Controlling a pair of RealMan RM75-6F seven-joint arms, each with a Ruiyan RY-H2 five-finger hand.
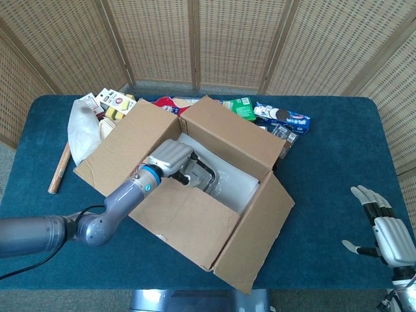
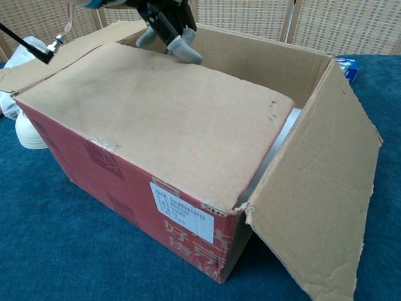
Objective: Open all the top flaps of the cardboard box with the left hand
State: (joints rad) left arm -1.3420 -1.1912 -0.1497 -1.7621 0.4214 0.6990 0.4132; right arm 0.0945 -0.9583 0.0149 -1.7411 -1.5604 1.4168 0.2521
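The cardboard box (image 1: 214,195) stands mid-table with its far flap (image 1: 234,133), left flap (image 1: 127,146) and right flap (image 1: 260,227) folded outward. The near flap (image 2: 156,119) still lies over the opening, tilted slightly up at its free edge. My left hand (image 1: 170,158) is at that free edge, fingers (image 2: 178,44) curled just beyond it over the box's inside. White padding (image 1: 237,185) shows within the box. My right hand (image 1: 387,234) is held open above the table's right edge, far from the box.
Snack packs, among them a blue biscuit pack (image 1: 283,116), lie behind the box. A white plastic bag (image 1: 83,130) and a wooden stick (image 1: 58,169) lie to the left. The table has a blue cloth (image 1: 325,169).
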